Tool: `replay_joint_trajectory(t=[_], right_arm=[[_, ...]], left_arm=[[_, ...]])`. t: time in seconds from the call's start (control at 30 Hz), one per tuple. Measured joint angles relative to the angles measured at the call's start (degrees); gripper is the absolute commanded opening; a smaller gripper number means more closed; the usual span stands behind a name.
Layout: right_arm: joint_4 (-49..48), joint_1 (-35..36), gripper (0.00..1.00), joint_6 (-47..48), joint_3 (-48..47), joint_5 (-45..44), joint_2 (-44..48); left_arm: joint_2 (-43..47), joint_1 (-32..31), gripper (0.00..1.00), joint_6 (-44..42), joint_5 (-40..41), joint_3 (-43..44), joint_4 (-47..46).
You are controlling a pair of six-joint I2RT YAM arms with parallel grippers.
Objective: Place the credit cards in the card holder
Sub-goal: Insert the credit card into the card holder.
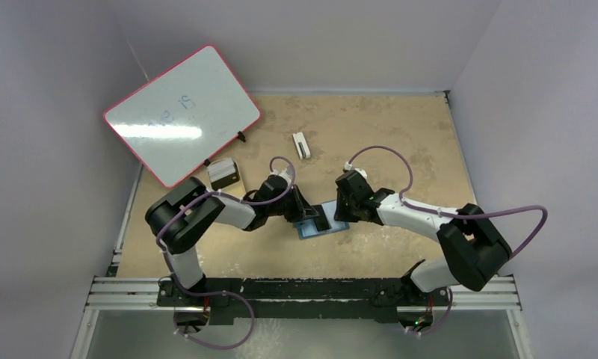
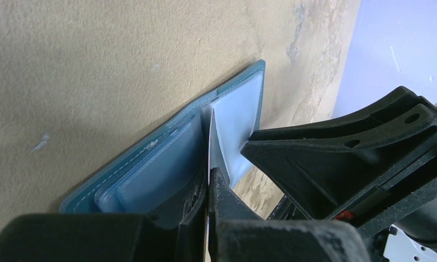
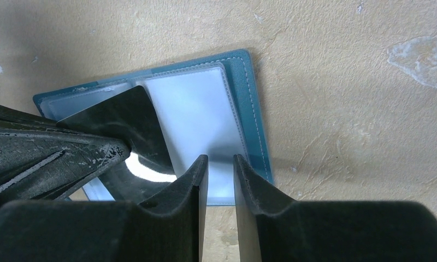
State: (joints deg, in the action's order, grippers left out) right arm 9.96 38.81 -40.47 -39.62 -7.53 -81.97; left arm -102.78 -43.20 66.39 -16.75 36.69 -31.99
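While only one credit card shows, the left gripper pinches it tightly on edge, its corner aimed at the fold of the single open card holder. That teal holder lies flat on the table at the frame's centre, long axis left-right. The right gripper, fingers a narrow slit apart and holding nothing, rests on its clear pocket. The left wrist view shows the card as a sliver, the right wrist view its dark glossy face.
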Motion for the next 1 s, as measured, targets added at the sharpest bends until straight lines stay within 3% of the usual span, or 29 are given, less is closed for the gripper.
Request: replay_joint_trajectory(t=[0.57,0.77,1.0], right_arm=[[-0.02,0.00,0.27,-0.07,-0.13,-0.42,-0.09],[0.52,0.00,0.31,-0.07,-0.48,-0.37,-0.07],[2.36,-0.04,0.36,0.11,-0.96,-0.39,2.29]], left_arm=[[-2.71,-0.13,0.00,4.44,-0.83,3.50,2.21],[-2.75,-0.33,0.19,3.48,-0.33,5.11,5.25],[-2.40,-0.63,0.21,2.14,1.31,6.54,7.67]])
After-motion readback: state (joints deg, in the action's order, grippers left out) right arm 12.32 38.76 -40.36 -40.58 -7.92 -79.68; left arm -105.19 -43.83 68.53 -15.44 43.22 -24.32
